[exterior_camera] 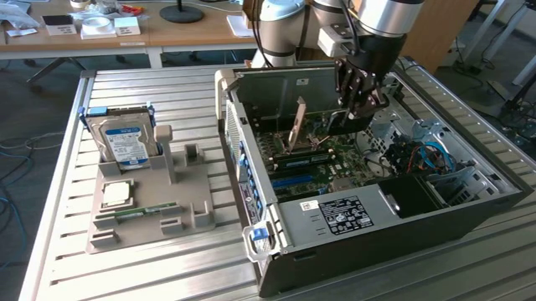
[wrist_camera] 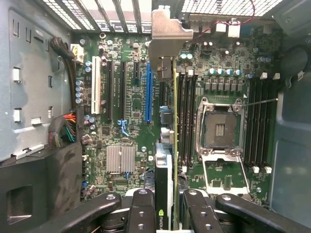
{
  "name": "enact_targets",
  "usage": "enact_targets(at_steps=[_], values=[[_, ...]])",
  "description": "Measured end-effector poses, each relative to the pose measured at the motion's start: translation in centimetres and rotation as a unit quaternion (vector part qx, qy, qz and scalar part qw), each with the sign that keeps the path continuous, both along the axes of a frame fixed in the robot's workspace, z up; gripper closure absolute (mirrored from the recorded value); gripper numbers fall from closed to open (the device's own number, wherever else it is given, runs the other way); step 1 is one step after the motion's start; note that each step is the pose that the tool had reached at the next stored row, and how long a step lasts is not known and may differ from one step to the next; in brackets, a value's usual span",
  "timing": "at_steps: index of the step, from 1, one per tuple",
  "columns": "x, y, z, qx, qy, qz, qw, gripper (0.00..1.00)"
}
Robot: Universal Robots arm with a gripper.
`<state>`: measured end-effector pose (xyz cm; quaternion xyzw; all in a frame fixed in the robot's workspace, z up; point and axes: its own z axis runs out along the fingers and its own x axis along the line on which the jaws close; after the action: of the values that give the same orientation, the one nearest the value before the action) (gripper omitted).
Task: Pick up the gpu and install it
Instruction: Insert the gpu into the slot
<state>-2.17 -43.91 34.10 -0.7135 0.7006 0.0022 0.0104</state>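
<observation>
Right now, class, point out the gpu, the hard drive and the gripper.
gpu (wrist_camera: 167, 29), wrist view, metal bracket.
hard drive (exterior_camera: 124, 145), exterior view, its label.
gripper (exterior_camera: 362, 113), exterior view, between fingertips.

Worktable (exterior_camera: 150, 276): ribbed aluminium top.
Desk (exterior_camera: 167, 34): wooden, behind the worktable, bearing white boxes (exterior_camera: 99, 26) and a black round base (exterior_camera: 182, 14).
Floor (exterior_camera: 21, 182): grey, with loose cables (exterior_camera: 21, 145) at the exterior view's left.

Lab with slatted metal workbench (exterior_camera: 167, 269)
</observation>
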Motion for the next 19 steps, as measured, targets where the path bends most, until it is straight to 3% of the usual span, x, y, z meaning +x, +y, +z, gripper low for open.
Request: enact_targets(at_steps=[7,19], values=[[0.0,-0.04,-0.03,0.0,0.0,0.0,1.0,0.73],[-0.09,-0.23,-0.9,0.0001,-0.0006,0.0,1.0,0.73]])
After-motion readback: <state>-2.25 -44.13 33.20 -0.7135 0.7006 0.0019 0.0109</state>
